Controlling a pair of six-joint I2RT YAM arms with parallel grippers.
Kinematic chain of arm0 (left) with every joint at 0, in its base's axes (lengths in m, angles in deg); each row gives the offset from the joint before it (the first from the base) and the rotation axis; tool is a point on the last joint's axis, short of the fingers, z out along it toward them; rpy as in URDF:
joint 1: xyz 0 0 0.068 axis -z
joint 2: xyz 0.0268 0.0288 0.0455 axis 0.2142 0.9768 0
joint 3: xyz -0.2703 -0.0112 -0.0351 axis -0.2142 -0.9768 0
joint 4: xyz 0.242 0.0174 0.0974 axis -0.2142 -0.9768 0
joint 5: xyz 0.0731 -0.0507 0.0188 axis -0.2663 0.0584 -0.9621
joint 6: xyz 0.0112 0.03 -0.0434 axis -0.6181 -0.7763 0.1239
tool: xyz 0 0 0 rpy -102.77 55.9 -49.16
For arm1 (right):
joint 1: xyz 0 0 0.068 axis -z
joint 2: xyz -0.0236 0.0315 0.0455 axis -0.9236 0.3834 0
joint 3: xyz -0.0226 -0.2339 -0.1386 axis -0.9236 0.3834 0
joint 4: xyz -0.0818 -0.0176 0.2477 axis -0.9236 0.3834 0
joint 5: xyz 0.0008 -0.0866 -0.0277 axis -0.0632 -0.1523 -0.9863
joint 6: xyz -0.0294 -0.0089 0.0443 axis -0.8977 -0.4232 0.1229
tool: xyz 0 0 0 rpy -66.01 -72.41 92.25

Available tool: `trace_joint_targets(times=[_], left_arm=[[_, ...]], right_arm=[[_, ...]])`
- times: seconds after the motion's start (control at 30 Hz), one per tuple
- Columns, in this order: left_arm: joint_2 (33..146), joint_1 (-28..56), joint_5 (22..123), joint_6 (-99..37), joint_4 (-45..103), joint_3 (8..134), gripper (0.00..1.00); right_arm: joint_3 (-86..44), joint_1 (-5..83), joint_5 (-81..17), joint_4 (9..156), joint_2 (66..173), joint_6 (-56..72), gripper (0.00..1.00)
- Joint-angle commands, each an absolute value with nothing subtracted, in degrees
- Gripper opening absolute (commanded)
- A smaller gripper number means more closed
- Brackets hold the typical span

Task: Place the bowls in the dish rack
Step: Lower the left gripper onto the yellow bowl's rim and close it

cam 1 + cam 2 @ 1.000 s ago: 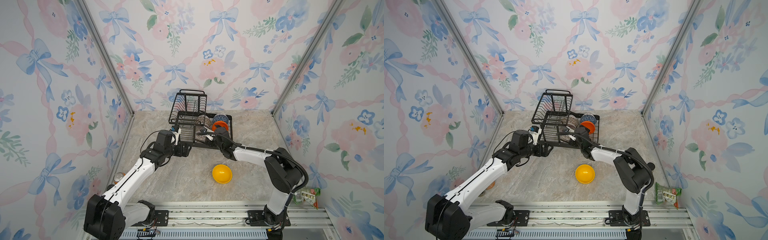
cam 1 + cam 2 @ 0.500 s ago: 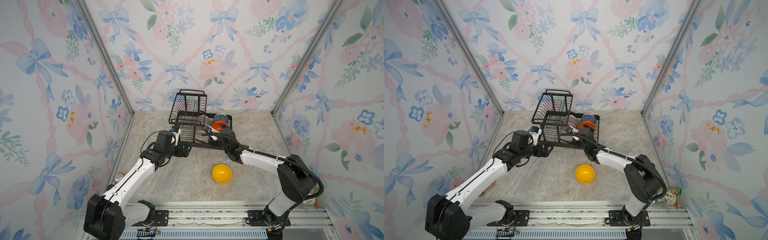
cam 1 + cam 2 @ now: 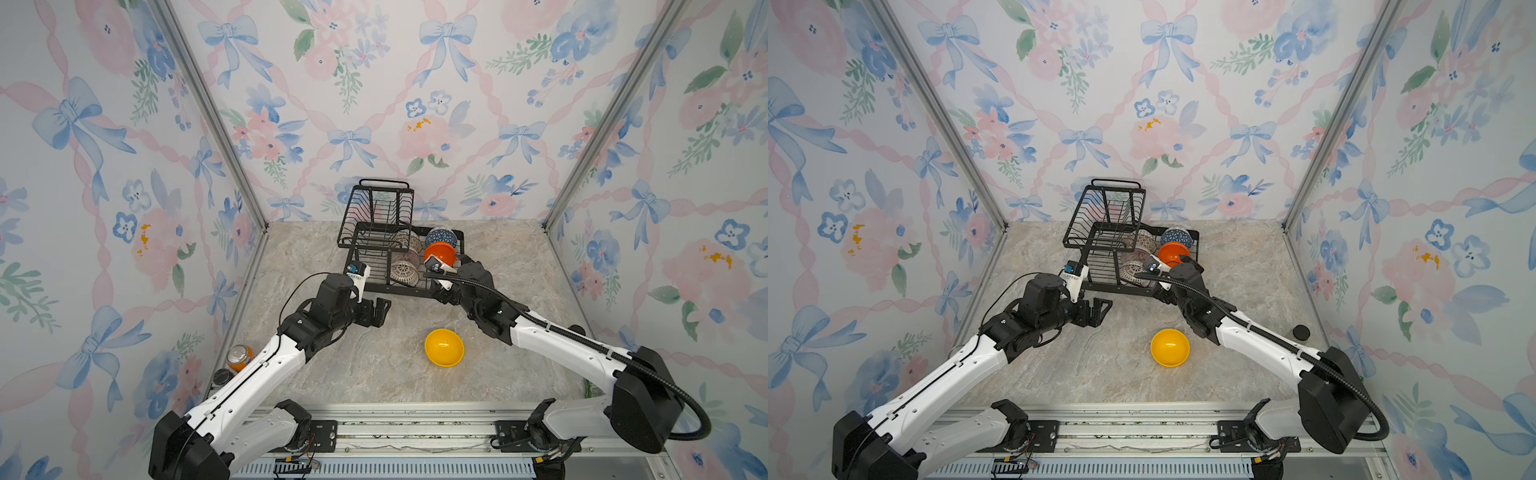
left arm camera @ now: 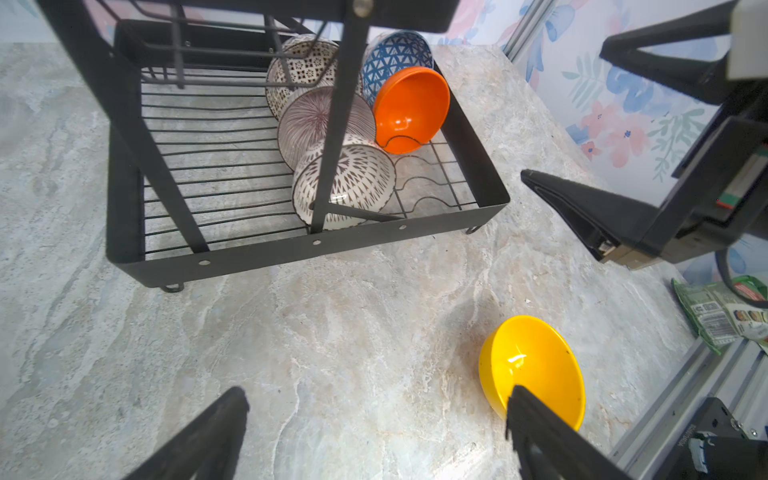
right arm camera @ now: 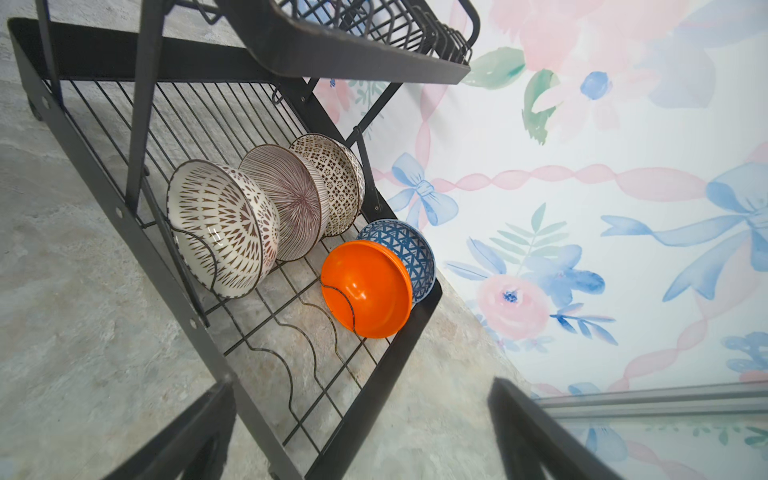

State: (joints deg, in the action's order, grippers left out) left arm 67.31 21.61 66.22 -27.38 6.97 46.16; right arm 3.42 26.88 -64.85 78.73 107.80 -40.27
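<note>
Left gripper (image 4: 376, 392), wide and empty, is backing away from the dish rack (image 4: 266, 253). Right gripper (image 5: 361, 384), wide, has drawn back from the orange bowl (image 3: 439, 253), now racked beside four patterned bowls (image 5: 224, 224). Only the yellow bowl (image 3: 444, 347) remains on the marble-look table (image 3: 332, 374). Floral wallpaper (image 3: 374, 83) encloses the cell.

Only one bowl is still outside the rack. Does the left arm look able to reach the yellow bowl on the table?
Probably yes. The left gripper is open and empty, and the yellow bowl lies on the table near it, with only bare tabletop between them.
</note>
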Motion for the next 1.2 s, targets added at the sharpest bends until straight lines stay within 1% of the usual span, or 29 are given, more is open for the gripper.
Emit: trace_joint_targets(times=[0.0,0.17,0.27,0.4,0.5,0.6,0.77,0.97,1.17], left_arm=[[67.13,25.87,61.33,-24.56,7.08,44.97,0.98],[69.09,34.07,56.51,-21.55,7.14,45.04,0.98],[71.02,37.51,55.49,-19.38,7.16,45.14,0.98],[74.83,41.63,55.57,-17.77,7.19,46.02,0.98],[78.2,43.73,56.14,-16.52,7.17,47.09,0.98],[82.19,45.06,57.32,-15.57,7.19,48.56,0.98],[89.65,46.58,59.41,-14.31,7.28,51.81,0.98],[97.68,47.2,61.89,-13.94,7.37,55.78,0.98],[103.62,47.18,61.92,-13.84,7.84,59.24,0.98]], right_arm=[[5.99,25.85,-66.17,87.03,102.87,-33.53,0.97],[7.12,27.55,-66.13,92.58,95.98,-25.8,0.97],[5.95,30.04,-63.15,96.73,93.67,-22.55,0.97],[1.87,36.25,-55.64,103.11,93.98,-17.58,0.97],[-0.47,38.76,-53.25,105.7,95.09,-16.46,0.97],[-1.29,40.23,-51.28,106.36,95.78,-15.6,0.97],[-0.9,40.65,-50.79,106.33,96.26,-15.77,0.97],[-0.88,40.65,-50.35,106.51,96.44,-15.95,0.97],[-0.84,40.69,-49.99,106.51,96.52,-16.13,0.97]])
